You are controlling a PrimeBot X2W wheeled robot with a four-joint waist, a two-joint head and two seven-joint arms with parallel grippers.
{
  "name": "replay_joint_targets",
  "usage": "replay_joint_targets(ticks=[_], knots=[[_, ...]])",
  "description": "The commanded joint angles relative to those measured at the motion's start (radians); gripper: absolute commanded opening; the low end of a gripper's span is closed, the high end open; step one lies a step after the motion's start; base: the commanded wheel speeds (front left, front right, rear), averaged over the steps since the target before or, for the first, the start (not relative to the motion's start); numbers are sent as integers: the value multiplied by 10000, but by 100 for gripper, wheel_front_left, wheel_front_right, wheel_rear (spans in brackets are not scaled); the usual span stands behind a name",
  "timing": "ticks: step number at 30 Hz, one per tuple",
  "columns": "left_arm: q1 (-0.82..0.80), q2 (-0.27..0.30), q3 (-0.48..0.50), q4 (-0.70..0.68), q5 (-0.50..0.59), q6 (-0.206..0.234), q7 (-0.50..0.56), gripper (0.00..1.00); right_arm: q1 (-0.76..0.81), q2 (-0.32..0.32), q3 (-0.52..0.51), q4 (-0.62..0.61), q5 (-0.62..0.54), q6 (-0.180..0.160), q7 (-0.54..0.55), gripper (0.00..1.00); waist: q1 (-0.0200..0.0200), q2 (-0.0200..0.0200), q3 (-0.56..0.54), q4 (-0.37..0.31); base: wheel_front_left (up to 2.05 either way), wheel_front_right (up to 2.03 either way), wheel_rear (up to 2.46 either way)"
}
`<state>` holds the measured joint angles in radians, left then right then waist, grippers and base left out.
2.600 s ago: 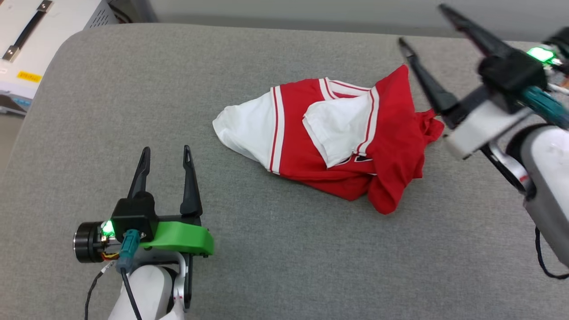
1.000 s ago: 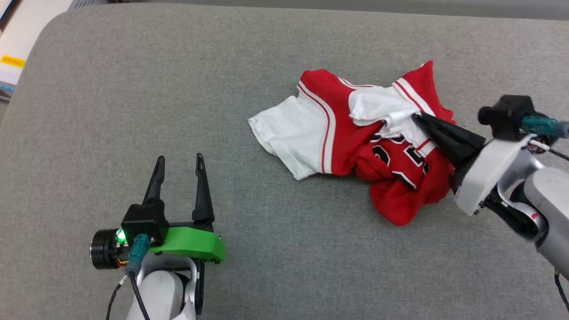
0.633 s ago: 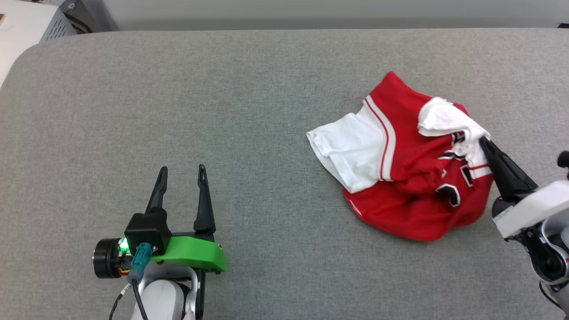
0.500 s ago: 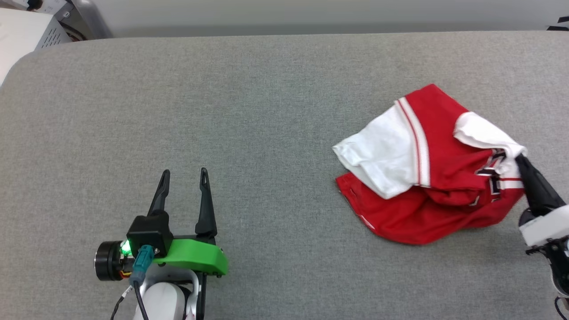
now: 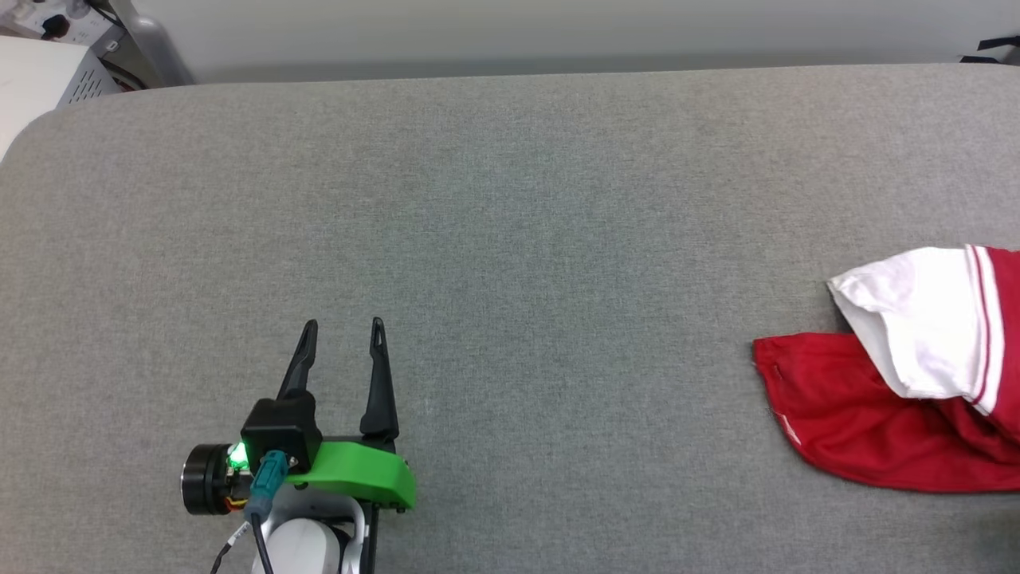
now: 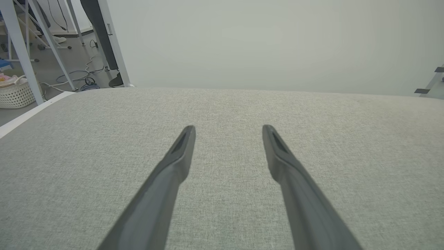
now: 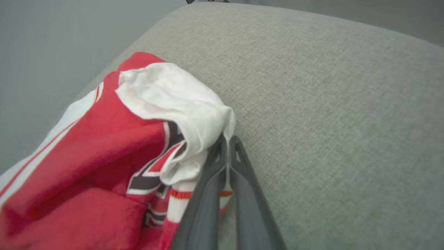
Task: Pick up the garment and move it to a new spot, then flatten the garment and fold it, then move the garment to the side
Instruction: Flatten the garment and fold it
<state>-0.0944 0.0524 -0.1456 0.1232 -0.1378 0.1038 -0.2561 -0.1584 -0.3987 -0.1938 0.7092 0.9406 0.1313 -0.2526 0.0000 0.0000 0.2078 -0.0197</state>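
The garment (image 5: 900, 391), a bunched red jersey with white sleeves, lies at the right edge of the head view, partly cut off by the frame. In the right wrist view my right gripper (image 7: 227, 140) is shut on a white sleeve fold of the garment (image 7: 104, 139), with black lettering and striped trim showing beside the fingers. My left gripper (image 5: 343, 328) rests at the lower left of the head view, far from the shirt. The left wrist view shows the left gripper (image 6: 228, 129) open over bare fabric, with nothing between its fingers.
A grey cloth-covered table (image 5: 478, 239) spreads under everything, its far edge meeting a pale wall. A white cabinet (image 5: 32, 80) stands past the left corner. Off the table in the left wrist view are metal frame legs (image 6: 20, 52) and a white basket (image 6: 15, 95).
My right gripper closed on the white sleeve and dragged the garment to the right, past the picture's right edge. The head camera also shifted. The left gripper stayed open and moved slightly.
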Motion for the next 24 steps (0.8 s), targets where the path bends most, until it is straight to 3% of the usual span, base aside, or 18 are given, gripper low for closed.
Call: replay_joint_targets(ticks=[1, 3, 4, 6, 10, 15, 19, 24], knots=[[158, -22, -18, 28, -33, -3, -57, 100, -164, 144, -242, 244, -268, -6, -90, 0, 0, 0, -27, -6, 0, 0, 0], [171, -22, -40, 39, -46, 4, -57, 100, -313, 308, -539, 402, -705, -6, -90, 0, 0, 0, -63, -23, 0, 0, 0], [182, -22, -46, 42, -49, 10, -57, 100, -366, 377, -688, 360, -887, -6, -90, 24, 0, 0, -83, -38, 0, 0, 0], [223, -22, -54, 47, -56, 22, -57, 100, -398, 427, -1066, 111, -1495, -6, -90, 100, 0, 0, -135, -76, 0, 0, 0], [298, -22, -83, 50, -57, 28, -57, 100, -274, 629, -2234, -1169, -3331, -6, -91, 100, 0, 0, -254, -117, 0, 0, 0], [314, -22, -70, -54, 120, 13, -57, 100, -83, 1335, -3314, -3757, -5312, -6, -91, 100, 0, 0, -320, -102, 0, 0, 0], [312, -22, -11, -169, 314, -24, -57, 100, -108, 1438, -2823, -5582, -6300, -6, 28, 100, 0, 0, -307, -71, 0, 0, 0], [284, -22, 20, -327, 493, -66, -57, 100, -470, 746, -1249, -7487, -6826, -6, 1327, 100, 0, 0, -209, 3, 0, 0, 0]])
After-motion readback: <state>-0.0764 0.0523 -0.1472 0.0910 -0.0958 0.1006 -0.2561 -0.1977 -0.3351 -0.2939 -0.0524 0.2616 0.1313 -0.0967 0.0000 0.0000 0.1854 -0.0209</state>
